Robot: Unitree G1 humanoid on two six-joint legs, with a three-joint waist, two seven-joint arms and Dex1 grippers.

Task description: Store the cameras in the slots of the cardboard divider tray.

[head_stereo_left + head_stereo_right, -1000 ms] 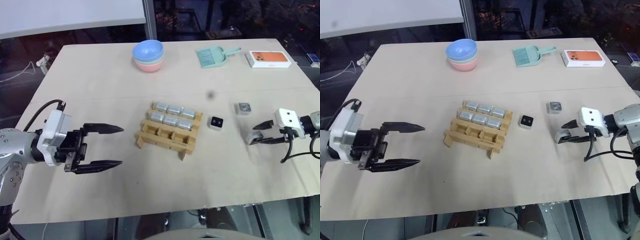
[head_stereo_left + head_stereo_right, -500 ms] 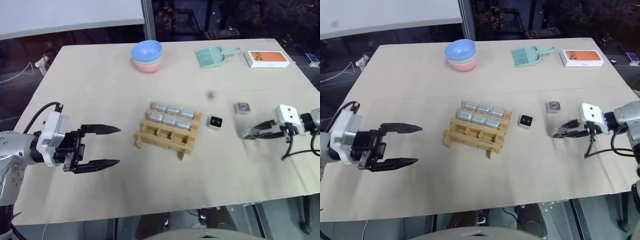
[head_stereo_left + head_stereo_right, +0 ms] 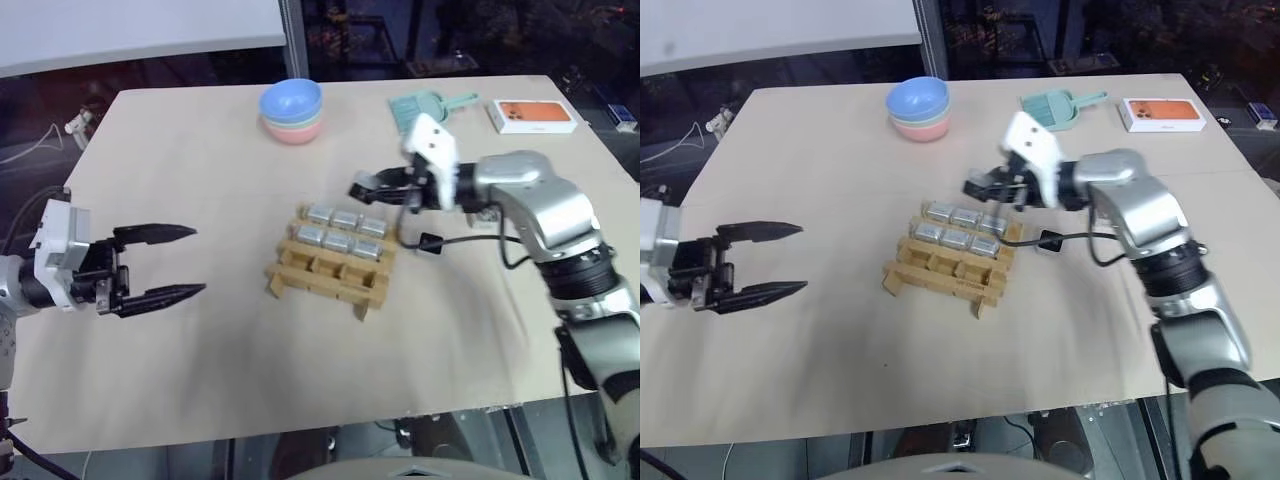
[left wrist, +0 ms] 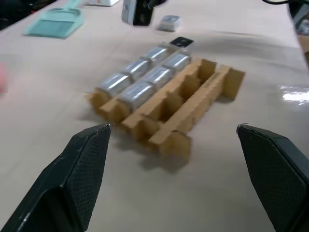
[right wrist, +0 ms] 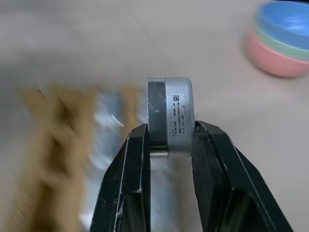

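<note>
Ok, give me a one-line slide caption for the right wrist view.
Right tool shut on a silver-grey camera, carried over the cardboard divider tray with stacked bowls beyond.

Light: bright, even, overhead | Shadows: soft, short on table [image 3: 200, 180] | Glare: patch on table, left wrist view | Blur: tray [image 5: 53, 159] smeared, bowls [image 5: 282, 43] soft

The right gripper [image 5: 169, 145] pinches a camera [image 5: 170, 116], arm reaching across to the left; the left gripper [image 3: 170, 262] hangs level, fingers apparently spread wide.
</note>
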